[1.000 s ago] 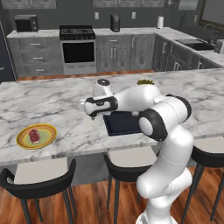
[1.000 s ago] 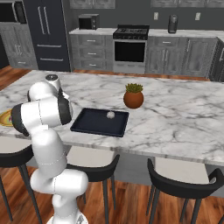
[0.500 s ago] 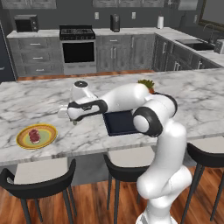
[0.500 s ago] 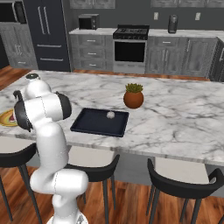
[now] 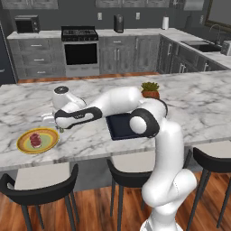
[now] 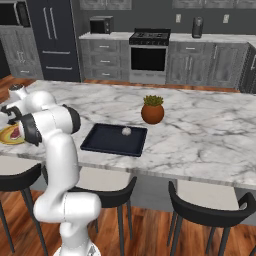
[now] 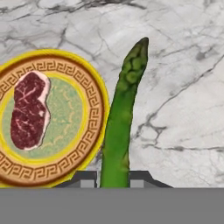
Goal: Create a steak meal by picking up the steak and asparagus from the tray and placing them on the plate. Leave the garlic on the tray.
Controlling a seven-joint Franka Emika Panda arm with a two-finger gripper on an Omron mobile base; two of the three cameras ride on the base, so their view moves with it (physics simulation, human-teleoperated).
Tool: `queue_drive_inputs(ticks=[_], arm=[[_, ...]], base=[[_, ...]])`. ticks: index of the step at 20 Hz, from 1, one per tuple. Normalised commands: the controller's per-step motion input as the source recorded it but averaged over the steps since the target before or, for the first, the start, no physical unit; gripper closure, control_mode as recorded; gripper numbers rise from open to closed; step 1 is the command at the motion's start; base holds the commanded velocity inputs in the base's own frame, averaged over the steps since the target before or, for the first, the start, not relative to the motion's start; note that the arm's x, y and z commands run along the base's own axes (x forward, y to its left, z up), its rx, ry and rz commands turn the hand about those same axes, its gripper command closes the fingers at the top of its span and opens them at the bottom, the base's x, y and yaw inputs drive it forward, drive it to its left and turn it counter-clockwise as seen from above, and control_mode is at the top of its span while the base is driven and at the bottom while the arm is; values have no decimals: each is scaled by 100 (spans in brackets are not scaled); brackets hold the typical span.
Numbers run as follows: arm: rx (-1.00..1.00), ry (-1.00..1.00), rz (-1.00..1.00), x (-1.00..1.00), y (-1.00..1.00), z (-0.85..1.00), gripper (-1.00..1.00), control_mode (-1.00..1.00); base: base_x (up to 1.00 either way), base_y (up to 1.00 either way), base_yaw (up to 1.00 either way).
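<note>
I see the asparagus (image 7: 121, 118) as a thin green stalk with a bumpy, tapered tip, standing up from between the two dark fingertips in the hand view. The pincer (image 7: 113, 176) is clamped on its lower end. The stalk runs just beside the rim of the plate (image 7: 94, 87), its lower part crossing the rim's edge in this view; its tip is over bare marble.

From the left base view, my arm reaches far to its left across the table (image 5: 198, 108), the forearm lying low and nearly level, the hand close above the marble just beside the plate (image 5: 25, 143). A bit of green shows under the hand there, too small to read further. In the right base view the arm folds back toward the left edge of the picture, its hand beside the plate (image 6: 6, 138).

The plate has a yellow-orange patterned rim and a pale green centre. The steak (image 7: 29, 111) lies flat in it, dark red, marbled, with a pale fat edge.

The dark tray (image 6: 107, 145) sits well apart from the plate, near a potted plant (image 6: 152, 109). The garlic (image 6: 126, 131), a small whitish bulb, rests in it near the far rim.
</note>
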Motion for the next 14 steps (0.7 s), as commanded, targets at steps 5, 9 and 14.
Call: queue_drive_inputs(ticks=[5, 9, 14], arm=[[-1, 0, 0, -2, 12, -21, 100, -100], [0, 0, 0, -2, 11, -36, 100, -100], [0, 0, 0, 0, 17, -38, 100, -100]], base=[[0, 0, 0], [0, 0, 0], [0, 0, 0]])
